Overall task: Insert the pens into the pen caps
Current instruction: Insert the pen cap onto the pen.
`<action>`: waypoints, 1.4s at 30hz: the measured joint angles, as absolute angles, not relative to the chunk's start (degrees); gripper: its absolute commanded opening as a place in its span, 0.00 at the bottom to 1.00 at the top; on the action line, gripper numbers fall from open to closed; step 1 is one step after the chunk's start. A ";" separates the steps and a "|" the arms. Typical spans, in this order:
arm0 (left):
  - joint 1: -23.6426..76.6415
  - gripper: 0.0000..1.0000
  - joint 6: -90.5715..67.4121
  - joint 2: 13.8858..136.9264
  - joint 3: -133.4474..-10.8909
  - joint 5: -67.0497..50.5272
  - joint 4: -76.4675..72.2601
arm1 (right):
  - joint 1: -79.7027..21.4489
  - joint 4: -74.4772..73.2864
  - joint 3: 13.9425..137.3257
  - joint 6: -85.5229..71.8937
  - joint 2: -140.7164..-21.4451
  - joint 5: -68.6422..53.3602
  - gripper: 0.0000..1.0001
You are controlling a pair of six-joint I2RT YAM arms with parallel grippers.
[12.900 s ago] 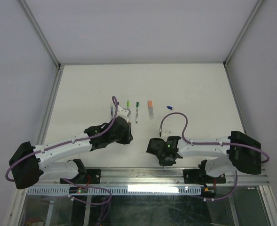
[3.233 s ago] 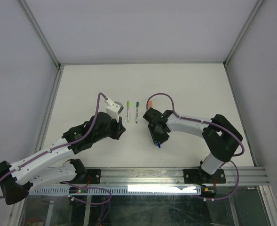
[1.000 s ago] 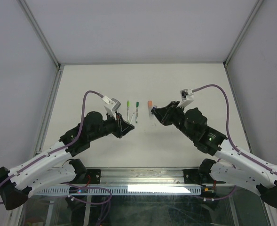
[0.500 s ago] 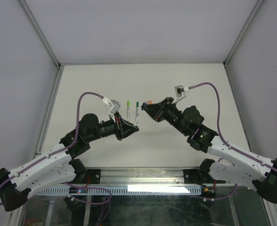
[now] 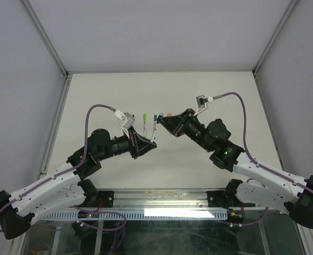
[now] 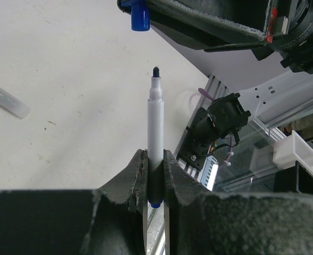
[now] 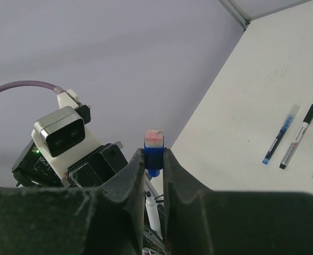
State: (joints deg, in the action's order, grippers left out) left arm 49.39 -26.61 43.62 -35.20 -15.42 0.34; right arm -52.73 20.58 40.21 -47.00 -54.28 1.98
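Two grips, one slim thing in each. Your left gripper is pinched almost fully closed on the marker. Its smooth, round, grey-white barrel stands straight out past the rough black fingers. The barrel steps down at a collar to a small dark nib, and a blue end plug shows back between the jaws.

Straight ahead of that nib, with a clear gap and a little off the barrel's line, hangs the blue cap. It is a short, stubby plastic tube. Your right gripper holds it with the jaws only slightly apart, pressed on the cap's sides. The cap's pale outer end pokes beyond the fingertips. Whether its open mouth faces the nib, you cannot tell from these views.

The other pens lie on the matte white table, well off to one side of the right gripper:
- a slim blue pen with a clear upper part
- a black-capped marker just beside it, apart from it

From above, a lime-capped pen and a green-capped pen lie side by side just beyond the left gripper's fingertips. A frosted grey barrel with an orange end lies flat off to that gripper's side.
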 measured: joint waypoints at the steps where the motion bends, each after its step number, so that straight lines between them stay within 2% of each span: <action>1: 49.39 0.00 -26.61 43.59 -35.18 -15.42 0.36 | -52.73 20.80 40.21 -47.11 -54.28 1.83 0.00; 42: 49.39 0.00 -26.61 43.46 -35.16 -15.05 0.34 | -52.73 18.98 40.21 -48.82 -53.47 -3.22 0.00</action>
